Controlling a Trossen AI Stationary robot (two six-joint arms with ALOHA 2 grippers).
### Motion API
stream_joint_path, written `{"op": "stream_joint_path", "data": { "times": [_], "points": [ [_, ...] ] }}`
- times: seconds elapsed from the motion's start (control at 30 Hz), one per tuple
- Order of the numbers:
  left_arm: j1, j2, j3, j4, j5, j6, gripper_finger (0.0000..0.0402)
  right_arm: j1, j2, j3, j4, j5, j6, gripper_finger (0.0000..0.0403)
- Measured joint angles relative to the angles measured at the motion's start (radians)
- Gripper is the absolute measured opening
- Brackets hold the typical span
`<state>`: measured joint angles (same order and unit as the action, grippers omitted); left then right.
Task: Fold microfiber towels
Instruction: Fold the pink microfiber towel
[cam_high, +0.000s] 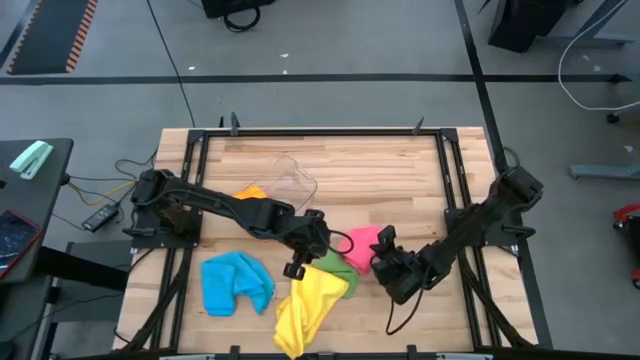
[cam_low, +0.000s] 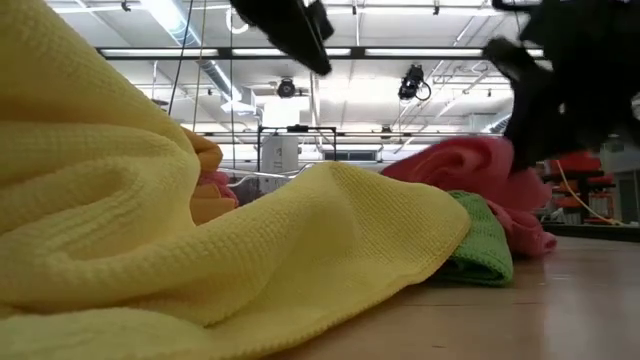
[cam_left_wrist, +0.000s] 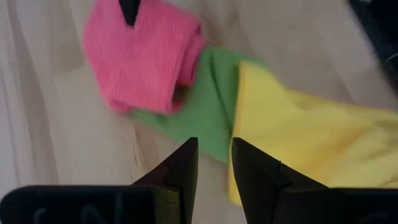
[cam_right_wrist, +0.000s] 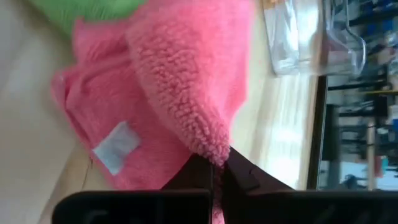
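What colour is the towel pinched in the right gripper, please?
Pink microfiber towel, clearest in the right wrist view.

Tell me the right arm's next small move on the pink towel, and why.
Probably lift and carry it off the green towel. The right gripper is shut on the pink towel, which lies crumpled against the green towel, so it needs raising clear first.
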<state>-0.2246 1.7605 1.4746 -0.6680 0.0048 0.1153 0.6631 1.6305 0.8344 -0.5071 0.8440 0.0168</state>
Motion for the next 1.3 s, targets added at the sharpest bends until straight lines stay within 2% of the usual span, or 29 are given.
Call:
{"op": "stream_joint_path", "data": {
  "times": [0.2, 0.43, 0.6, 0.77, 0.9, 1.07, 1.3],
  "points": [
    [-0.016, -0.02, 0.063, -0.075, -0.001, -0.025, 0.0107, -0.03, -0.088, 0.185, -0.309, -0.137, 0.16, 0.001],
    [-0.037, -0.044, 0.073, -0.123, -0.003, -0.027, 0.0107, -0.008, -0.177, 0.344, -0.445, -0.34, 0.316, 0.001],
    [-0.056, -0.051, 0.073, -0.135, -0.004, -0.047, 0.0107, 0.026, -0.232, 0.426, -0.493, -0.545, 0.462, 0.001],
    [-0.068, -0.051, 0.073, -0.158, -0.004, -0.059, 0.0107, 0.038, -0.255, 0.439, -0.559, -0.622, 0.55, 0.001],
    [-0.068, -0.05, 0.073, -0.158, -0.004, -0.059, 0.0107, -0.002, -0.245, 0.407, -0.569, -0.666, 0.572, 0.001],
    [-0.067, -0.05, 0.073, -0.158, -0.004, -0.06, 0.0107, -0.059, -0.218, 0.383, -0.595, -0.801, 0.59, 0.001],
    [-0.067, -0.05, 0.073, -0.159, -0.004, -0.093, 0.0107, -0.037, -0.234, 0.383, -0.652, -1.014, 0.708, 0.001]
  ]
}}
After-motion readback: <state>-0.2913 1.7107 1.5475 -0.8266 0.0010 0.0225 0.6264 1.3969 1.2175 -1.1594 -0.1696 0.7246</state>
